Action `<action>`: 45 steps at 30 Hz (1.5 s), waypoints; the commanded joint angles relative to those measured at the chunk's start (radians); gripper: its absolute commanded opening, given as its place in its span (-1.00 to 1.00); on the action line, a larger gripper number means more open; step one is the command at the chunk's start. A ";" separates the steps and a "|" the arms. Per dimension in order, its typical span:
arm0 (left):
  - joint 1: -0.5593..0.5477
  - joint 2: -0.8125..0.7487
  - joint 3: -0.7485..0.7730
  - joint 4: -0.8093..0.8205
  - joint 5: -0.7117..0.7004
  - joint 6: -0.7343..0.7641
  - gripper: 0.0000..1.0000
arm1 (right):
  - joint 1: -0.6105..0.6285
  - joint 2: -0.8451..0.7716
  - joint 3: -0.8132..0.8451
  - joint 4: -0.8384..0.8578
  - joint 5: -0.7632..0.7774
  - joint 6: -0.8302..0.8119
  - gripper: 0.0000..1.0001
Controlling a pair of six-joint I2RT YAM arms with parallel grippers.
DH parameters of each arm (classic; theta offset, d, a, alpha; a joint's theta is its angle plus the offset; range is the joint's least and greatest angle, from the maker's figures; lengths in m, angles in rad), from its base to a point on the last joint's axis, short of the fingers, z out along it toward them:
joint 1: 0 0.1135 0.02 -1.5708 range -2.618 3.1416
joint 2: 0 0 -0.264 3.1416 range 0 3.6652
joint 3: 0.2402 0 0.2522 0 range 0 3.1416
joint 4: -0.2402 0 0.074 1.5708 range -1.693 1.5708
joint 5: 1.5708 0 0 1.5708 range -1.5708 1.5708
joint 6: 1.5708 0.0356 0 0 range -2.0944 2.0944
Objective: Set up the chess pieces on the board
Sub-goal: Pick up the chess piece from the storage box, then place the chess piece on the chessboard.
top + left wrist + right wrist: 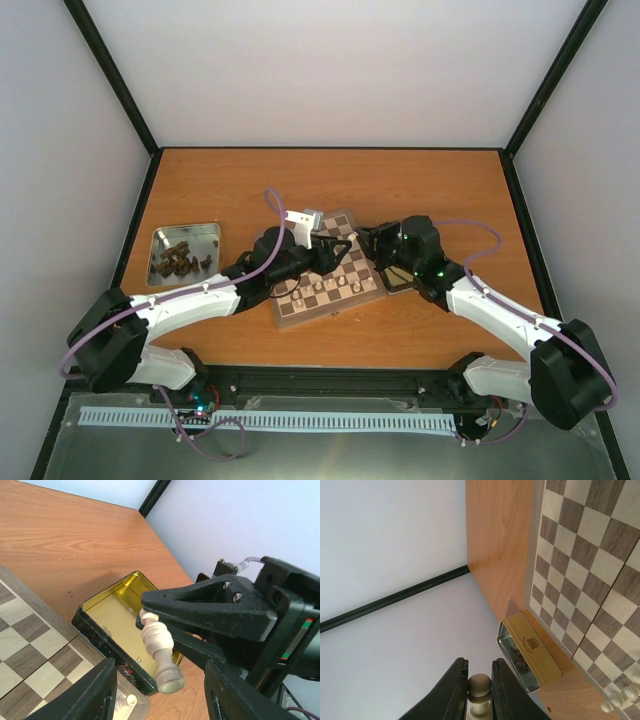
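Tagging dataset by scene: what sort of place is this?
Probably a robot lab test cell: plain white walls in a black frame, two arms at a wooden table, chessboard as prop.

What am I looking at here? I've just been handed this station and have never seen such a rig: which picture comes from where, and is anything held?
Two robot arms are bolted at the near edge of a wooden table, and each ends in a two-finger gripper. One view looks down from above and behind them. The other two come from a camera on each wrist. On the table lie a chessboard, a silver tray of dark pieces to its left, and an open gold tin. The right gripper is shut on a cream chess piece by the tin. The left gripper is open and holds nothing.
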 commanded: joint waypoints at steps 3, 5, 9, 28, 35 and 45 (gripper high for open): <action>-0.012 0.024 0.004 0.086 0.004 -0.014 -0.11 | 0.009 0.010 0.025 0.034 -0.012 0.031 -0.71; -0.013 0.034 0.008 0.088 0.017 -0.014 -0.21 | 0.009 0.009 0.026 0.035 -0.014 0.033 -0.71; -0.012 0.035 0.007 0.101 0.018 -0.011 -0.36 | 0.008 0.010 0.030 0.030 -0.018 0.028 -0.70; -0.015 -0.071 0.086 -0.381 -0.058 0.055 -0.92 | 0.009 -0.008 0.092 -0.165 0.240 -0.296 -0.68; -0.015 -0.193 0.167 -0.961 -0.059 0.068 -0.92 | 0.009 -0.010 0.154 -0.279 0.362 -0.672 -0.67; -0.012 -0.256 0.158 -1.419 -0.051 -0.068 -0.89 | 0.009 -0.095 0.057 -0.316 0.434 -0.737 -0.67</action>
